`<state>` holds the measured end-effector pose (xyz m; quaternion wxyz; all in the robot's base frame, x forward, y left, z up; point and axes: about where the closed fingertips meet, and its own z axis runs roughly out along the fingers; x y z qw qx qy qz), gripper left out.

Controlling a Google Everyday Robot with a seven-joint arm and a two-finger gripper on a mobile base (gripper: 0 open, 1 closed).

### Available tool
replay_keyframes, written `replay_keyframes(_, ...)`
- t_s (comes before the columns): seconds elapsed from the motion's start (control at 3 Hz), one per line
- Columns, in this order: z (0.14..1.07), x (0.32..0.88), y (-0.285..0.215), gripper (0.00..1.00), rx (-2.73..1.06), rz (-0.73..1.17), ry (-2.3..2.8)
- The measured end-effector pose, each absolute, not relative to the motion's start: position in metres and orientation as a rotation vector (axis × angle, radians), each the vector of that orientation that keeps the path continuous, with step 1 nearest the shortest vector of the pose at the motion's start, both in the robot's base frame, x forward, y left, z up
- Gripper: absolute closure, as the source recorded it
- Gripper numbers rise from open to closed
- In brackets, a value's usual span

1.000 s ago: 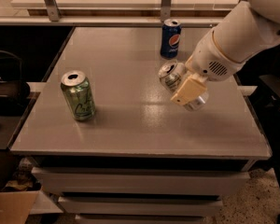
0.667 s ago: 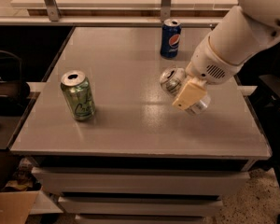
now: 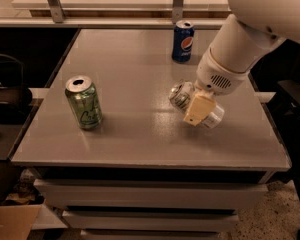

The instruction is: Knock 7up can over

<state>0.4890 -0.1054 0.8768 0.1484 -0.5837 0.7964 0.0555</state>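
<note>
The 7up can (image 3: 184, 97), silvery-white with a faint green tint, is held tilted in my gripper above the grey table (image 3: 130, 134), right of the middle, its top end facing left. My gripper (image 3: 200, 110) holds the can around its middle, and its tan finger (image 3: 198, 109) crosses in front of the can and hides part of it. The white arm comes down from the upper right.
An all-green can (image 3: 84, 103) stands upright at the table's left. A blue Pepsi can (image 3: 183, 41) stands upright at the back, behind the gripper. Dark furniture flanks the table on both sides. A railing runs along the far edge.
The arm and gripper have shifted slightly lower. The 7up can has moved down with the gripper that holds it, and the other two cans have not moved.
</note>
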Motion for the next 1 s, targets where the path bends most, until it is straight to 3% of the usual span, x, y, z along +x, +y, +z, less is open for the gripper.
replay_keyframes(1.0,0.86,0.489,-0.1,1.0,-1.745,0.148,2.344)
